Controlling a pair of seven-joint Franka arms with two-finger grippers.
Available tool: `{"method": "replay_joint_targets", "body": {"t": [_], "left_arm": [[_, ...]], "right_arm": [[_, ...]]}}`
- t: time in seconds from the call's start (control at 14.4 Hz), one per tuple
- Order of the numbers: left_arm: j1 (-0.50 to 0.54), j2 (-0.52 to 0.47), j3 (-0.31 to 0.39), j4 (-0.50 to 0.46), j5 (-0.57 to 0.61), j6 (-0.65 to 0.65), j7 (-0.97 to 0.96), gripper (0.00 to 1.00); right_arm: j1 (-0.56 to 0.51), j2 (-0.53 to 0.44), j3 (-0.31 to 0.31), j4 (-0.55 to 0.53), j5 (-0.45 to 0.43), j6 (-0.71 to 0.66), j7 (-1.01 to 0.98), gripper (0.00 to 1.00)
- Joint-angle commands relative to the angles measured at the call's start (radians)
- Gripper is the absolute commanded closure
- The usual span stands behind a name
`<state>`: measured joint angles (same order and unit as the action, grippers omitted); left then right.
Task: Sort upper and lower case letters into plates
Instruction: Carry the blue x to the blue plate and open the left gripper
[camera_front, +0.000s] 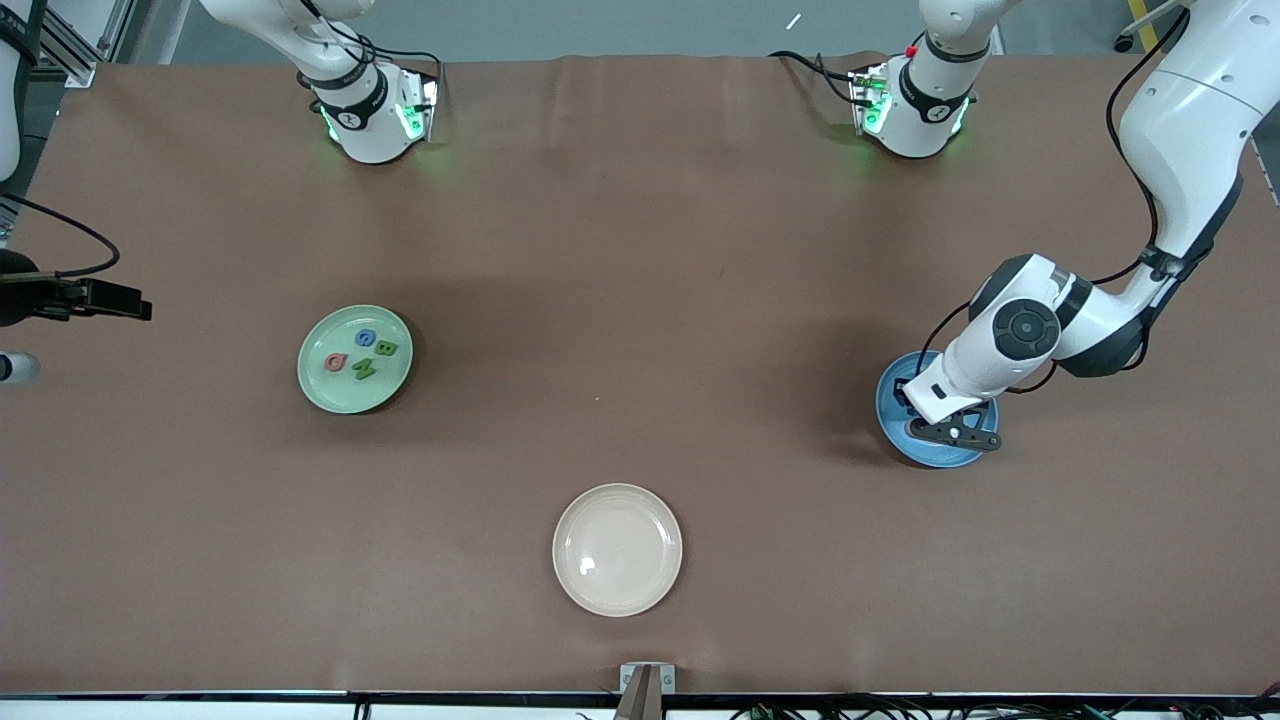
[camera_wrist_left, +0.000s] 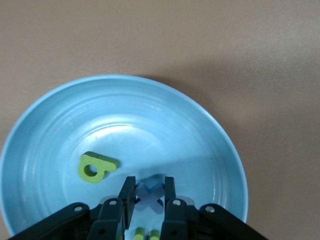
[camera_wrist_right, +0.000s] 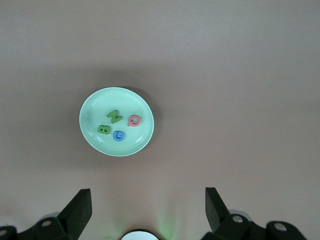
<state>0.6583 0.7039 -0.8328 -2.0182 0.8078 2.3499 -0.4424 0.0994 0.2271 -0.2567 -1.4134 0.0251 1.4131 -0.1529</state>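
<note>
Closest to the front camera sits the cream plate (camera_front: 617, 549), with nothing on it. Farther back, toward the right arm's end of the table, the mint green plate (camera_front: 355, 358) carries four letters: a blue one (camera_front: 365, 338), a pink one (camera_front: 336, 362) and two green ones (camera_front: 386, 348). At the left arm's end, the left pincer (camera_front: 955, 432) hangs low over the blue plate (camera_front: 935, 455).

From the left wrist, the left pincer (camera_wrist_left: 149, 194) is clenched on a blue x-shaped letter (camera_wrist_left: 150, 196) just above the blue plate's (camera_wrist_left: 60, 110) floor. A green letter (camera_wrist_left: 97, 166) lies flat in the plate beside the fingers, and two more green bits show under the pincer.

From the right wrist, the right pincer (camera_wrist_right: 148, 212) is released, fingers spread wide, waiting high over the table with the mint plate (camera_wrist_right: 90, 130) and its four letters well below it.
</note>
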Motion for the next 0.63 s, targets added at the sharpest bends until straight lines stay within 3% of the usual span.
{"method": "replay_joint_targets", "body": {"t": [0.0, 0.07, 0.28, 0.35, 0.42, 0.49, 0.56], "left_arm": [[0.006, 0.012, 0.003, 0.006, 0.027, 0.02, 0.013, 0.96], [0.006, 0.014, 0.004, 0.006, 0.027, 0.02, 0.014, 0.96], [0.007, 0.017, 0.011, 0.006, 0.027, 0.022, 0.027, 0.9], [0.007, 0.016, 0.011, 0.007, 0.028, 0.022, 0.033, 0.78], [0.007, 0.013, 0.011, 0.009, 0.027, 0.022, 0.031, 0.53], [0.009, 0.011, 0.011, 0.009, 0.027, 0.022, 0.027, 0.18], [0.011, 0.008, 0.009, 0.01, 0.025, 0.02, 0.024, 0.0]], "right_arm": [[-0.01, -0.066, 0.004, -0.056, 0.018, 0.001, -0.014, 0.0], [-0.017, -0.074, 0.007, -0.058, 0.018, 0.001, -0.016, 0.0], [-0.087, -0.106, 0.109, -0.079, -0.002, 0.01, -0.016, 0.0], [-0.086, -0.127, 0.109, -0.108, -0.002, 0.03, -0.016, 0.0], [-0.083, -0.158, 0.111, -0.149, -0.004, 0.056, -0.016, 0.0], [-0.081, -0.182, 0.111, -0.188, -0.004, 0.082, -0.016, 0.0], [-0.092, -0.21, 0.113, -0.225, -0.004, 0.105, -0.016, 0.0]]}}
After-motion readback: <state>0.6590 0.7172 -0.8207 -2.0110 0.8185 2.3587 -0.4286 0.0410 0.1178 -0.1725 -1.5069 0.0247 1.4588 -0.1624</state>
